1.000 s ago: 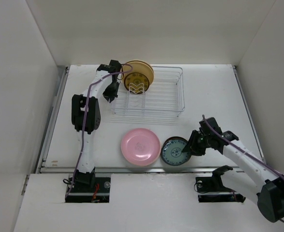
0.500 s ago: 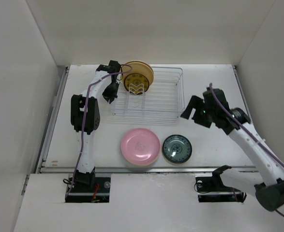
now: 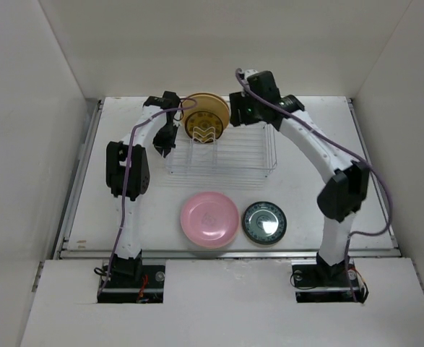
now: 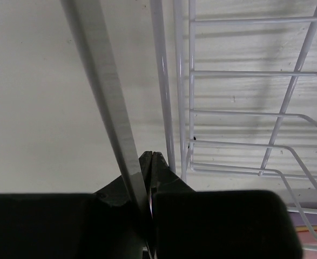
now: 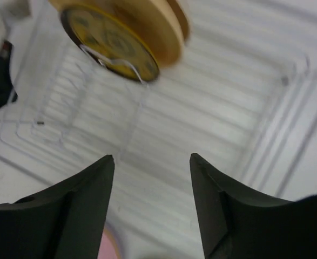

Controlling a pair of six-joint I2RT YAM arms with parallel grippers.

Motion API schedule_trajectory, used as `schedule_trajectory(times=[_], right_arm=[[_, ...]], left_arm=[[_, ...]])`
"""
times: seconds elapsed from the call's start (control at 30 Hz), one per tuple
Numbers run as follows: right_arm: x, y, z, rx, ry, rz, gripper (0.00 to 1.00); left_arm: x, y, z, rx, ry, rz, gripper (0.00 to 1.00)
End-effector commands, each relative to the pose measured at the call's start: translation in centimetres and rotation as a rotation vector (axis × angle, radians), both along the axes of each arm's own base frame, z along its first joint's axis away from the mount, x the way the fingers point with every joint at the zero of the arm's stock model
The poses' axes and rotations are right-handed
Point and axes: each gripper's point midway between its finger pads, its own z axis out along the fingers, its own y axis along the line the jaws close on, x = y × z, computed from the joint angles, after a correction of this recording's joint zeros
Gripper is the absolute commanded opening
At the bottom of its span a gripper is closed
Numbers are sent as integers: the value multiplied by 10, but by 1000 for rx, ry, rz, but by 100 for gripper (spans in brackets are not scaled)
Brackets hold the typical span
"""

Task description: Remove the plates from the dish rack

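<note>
Surface: flat white table [image 3: 305,195], matte, boxed in by plain white walls [image 3: 219,43] on three sides.

Rack [image 3: 248,144]: thin silver-white wire basket, rectangular, at the far middle of the table. Yellow plates [image 3: 212,112] stand upright on edge in its left far end, behind wavy prongs. The rest of the rack holds nothing.

On the table near the front edge: pink plate [image 3: 209,219], round, smooth, lying flat. Just beside it on its right, a smaller dark plate [image 3: 264,222], glossy, with a patterned rim.

Left gripper [image 4: 149,157]: black jaws together, pinched on a rim wire at the rack's left side. Only the wrist view shows this.

Right gripper [image 5: 152,157]: jaws apart, nothing between them, above the rack's far side. Its wrist view, blurred, shows the front yellow plate's patterned face.
</note>
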Motion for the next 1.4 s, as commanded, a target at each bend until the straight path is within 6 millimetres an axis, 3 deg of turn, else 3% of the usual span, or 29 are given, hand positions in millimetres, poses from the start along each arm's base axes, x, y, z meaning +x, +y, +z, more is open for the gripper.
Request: schedule_trajectory(times=[0.0, 0.03, 0.07, 0.1, 0.13, 0.17, 0.23, 0.37, 0.5, 0.63, 0.67, 0.73, 0.8, 0.83, 0.87, 0.9, 0.97, 1.23, 1.33, 1.37], right_arm=[[47, 64, 6, -58, -207, 300, 62], [64, 83, 4, -23, -223, 332, 60], [69, 88, 30, 10, -283, 340, 60], [83, 100, 4, 11, -260, 354, 60], [91, 107, 4, 25, -281, 360, 60], [106, 115, 16, 53, -355, 356, 60], [121, 125, -1, 60, -382, 317, 60], [149, 115, -2, 37, -476, 191, 62], [164, 120, -38, 0, -461, 154, 60], [156, 124, -56, -3, -405, 197, 55], [154, 122, -53, -12, -410, 203, 53], [145, 127, -54, -7, -401, 266, 39], [138, 124, -49, -12, -400, 281, 12], [137, 121, -48, -19, -399, 272, 9], [135, 117, -53, -40, -396, 268, 9], [134, 114, -40, -36, -417, 258, 7], [128, 113, -35, -60, -432, 263, 1], [107, 95, 5, -162, -514, 240, 0], [98, 86, 4, -205, -515, 223, 0], [94, 81, 14, -204, -527, 211, 0]], left_arm=[[-35, -6, 9, -26, 159, -74, 0], [-34, -7, 7, -26, 160, -74, 0], [-34, -7, 7, -26, 160, -74, 0], [-36, -6, 8, -24, 169, -74, 0], [-36, -6, 8, -24, 169, -74, 0], [-36, -6, 5, -23, 172, -74, 0], [-36, -6, 5, -23, 172, -74, 0], [-35, -6, 3, -23, 172, -74, 0], [-33, -7, -2, -22, 180, -63, 0], [-32, -12, -5, -43, 186, -55, 0], [-32, -12, -5, -43, 186, -55, 0], [-33, -14, -5, -55, 189, -56, 0], [-34, -20, -5, -89, 203, -47, 0], [-36, -23, -6, -98, 218, -35, 0], [-35, -24, -8, -100, 219, -13, 0], [-38, -25, -8, -107, 229, -2, 0], [-35, -25, -6, -121, 221, 24, 0], [-32, -25, 0, -120, 196, 70, 0], [-27, -25, 4, -112, 174, 79, 0], [-27, -25, 8, -115, 165, 78, 0]])
